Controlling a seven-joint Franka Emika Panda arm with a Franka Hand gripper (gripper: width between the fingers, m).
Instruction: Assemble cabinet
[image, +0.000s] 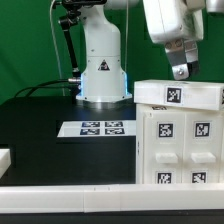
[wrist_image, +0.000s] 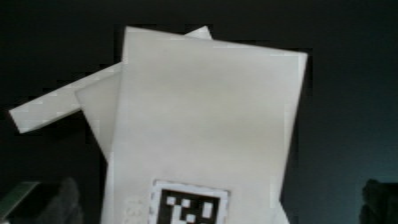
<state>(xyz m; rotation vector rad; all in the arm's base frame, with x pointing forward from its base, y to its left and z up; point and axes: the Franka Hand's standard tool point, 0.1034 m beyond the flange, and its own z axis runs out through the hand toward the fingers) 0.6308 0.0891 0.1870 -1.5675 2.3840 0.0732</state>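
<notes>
The cabinet (image: 178, 135) is seen at 4 o'clock in the exterior view, cut by the frame edge, open black table (image: 50, 150) lies at 9 o'clock, and the gripper (image: 178, 68) above it is released, grasping nothing.

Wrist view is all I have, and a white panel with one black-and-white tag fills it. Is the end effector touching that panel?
Observer: It doesn't look like it. In the exterior view the end effector hangs just above the top panel of the boxy white plastic cabinet, holding nothing.
Operator: Where is the marker board?
Observer: The thin flat white marker board lies on the black table, to the exterior view's left of the cabinet.
Operator: Does the cabinet carry more tags?
Observer: Yes, the side that faces the exterior camera shows several.
</notes>
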